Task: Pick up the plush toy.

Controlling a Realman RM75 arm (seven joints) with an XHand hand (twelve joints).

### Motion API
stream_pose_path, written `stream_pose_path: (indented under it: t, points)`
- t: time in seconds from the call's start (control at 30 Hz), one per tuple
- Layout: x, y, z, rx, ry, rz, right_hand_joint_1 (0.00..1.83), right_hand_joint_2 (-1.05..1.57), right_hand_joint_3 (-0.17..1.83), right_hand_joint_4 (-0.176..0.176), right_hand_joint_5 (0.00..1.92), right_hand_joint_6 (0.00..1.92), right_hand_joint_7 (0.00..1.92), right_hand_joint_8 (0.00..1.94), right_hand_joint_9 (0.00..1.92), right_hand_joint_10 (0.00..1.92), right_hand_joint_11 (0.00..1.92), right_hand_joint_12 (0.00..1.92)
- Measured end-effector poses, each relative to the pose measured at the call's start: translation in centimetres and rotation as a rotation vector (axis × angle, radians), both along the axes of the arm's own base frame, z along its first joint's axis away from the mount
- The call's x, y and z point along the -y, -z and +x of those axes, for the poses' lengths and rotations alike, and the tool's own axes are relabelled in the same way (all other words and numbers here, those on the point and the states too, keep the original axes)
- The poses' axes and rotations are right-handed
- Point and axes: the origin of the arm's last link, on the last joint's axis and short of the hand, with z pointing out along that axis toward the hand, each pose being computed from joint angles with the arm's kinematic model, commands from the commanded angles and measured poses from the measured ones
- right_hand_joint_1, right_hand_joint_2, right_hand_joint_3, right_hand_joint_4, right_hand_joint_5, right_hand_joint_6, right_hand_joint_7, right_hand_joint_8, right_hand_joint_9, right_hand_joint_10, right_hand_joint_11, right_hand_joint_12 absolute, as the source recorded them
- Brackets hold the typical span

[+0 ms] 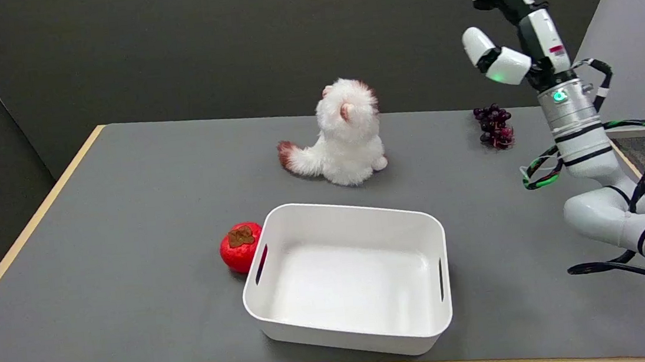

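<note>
We see the plush toy [347, 134] sitting upright on the grey table [125, 223], just beyond the far rim of the white bin [350, 276]. A red persimmon [241, 247] touches the bin's left wall. Dark grapes [494, 125] lie beyond the bin's far right corner. Above the grapes, well apart from the toy, our right hand [506, 30] is raised, fingers spread, holding nothing.

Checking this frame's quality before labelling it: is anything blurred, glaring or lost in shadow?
Head view: lighting is even and soft; the plush toy, white bin and red fruit are sharp, with only faint shadows on the grey table. The bin's floor is bright but not blown out. The grapes are dark and low in detail. The raised right hand reads clearly against the dark wall.
</note>
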Motion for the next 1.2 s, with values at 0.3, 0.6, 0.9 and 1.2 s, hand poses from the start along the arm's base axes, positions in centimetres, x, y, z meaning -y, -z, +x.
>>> stream_pose_path:
  t: [0.3,0.6,0.9,1.2]
  points:
    - [0.6,2.6,0.6,-0.047,0.029,0.042,0.47,0.64,0.91,0.041,0.15,0.38,0.26,0.33,0.18,0.69,0.0,0.96]
    - [2.4,6.4,1.2,-0.137,0.098,0.109,0.37,0.54,0.9,0.037,0.01,0.18,0.0,0.05,0.0,0.22,0.0,0.86]
    - [7.0,10.3,0.8,-0.263,0.229,0.12,0.44,0.54,0.91,0.021,0.0,0.03,0.0,0.0,0.0,0.03,0.0,0.76]
    - [12.1,11.9,-1.8,-0.329,0.423,0.072,0.43,0.55,0.91,0.033,0.0,0.05,0.0,0.01,0.0,0.06,0.0,0.7]
